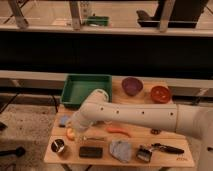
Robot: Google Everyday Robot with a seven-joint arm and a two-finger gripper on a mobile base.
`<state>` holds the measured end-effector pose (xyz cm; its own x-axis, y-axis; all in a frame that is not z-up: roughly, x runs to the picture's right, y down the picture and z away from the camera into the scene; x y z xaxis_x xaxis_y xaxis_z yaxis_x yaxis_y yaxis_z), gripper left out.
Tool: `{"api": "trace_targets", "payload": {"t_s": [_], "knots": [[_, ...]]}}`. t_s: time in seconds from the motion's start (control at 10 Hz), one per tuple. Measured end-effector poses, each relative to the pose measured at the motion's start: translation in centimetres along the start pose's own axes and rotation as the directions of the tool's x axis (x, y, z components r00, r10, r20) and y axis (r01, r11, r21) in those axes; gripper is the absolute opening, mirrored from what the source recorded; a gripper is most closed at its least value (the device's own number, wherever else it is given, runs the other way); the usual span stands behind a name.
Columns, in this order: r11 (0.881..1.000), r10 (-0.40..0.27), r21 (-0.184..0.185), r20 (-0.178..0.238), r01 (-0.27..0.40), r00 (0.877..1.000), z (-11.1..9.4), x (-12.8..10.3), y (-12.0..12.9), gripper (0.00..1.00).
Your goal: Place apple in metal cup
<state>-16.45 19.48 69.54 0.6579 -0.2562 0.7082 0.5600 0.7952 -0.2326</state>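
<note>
While jaws, opening untellable, hang at the apple, metal cup sits near table edge.

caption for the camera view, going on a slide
Robot arm stretched over the table, gripper down by the apple, the metal cup just beside it.

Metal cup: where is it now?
In the camera view, the metal cup stands at the table's near-left corner, left of a black block; the gripper is behind it, at the apple.
</note>
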Motion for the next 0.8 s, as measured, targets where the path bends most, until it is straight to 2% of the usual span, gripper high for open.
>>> {"api": "trace_targets", "payload": {"t_s": [0.1, 0.3, 0.5, 0.8], "knots": [[1.000, -0.015, 0.008, 0.001, 0.015, 1.000, -0.7, -1.3, -0.4, 0.00], [0.999, -0.034, 0.009, 0.015, 0.034, 0.999, -0.7, -2.7, -0.7, 0.00], [0.999, -0.054, -0.001, 0.071, 0.054, 0.996, -0.1, -4.0, -0.8, 0.00], [0.996, -0.078, -0.021, 0.168, 0.083, 0.983, 0.9, -6.1, -0.9, 0.00]]}}
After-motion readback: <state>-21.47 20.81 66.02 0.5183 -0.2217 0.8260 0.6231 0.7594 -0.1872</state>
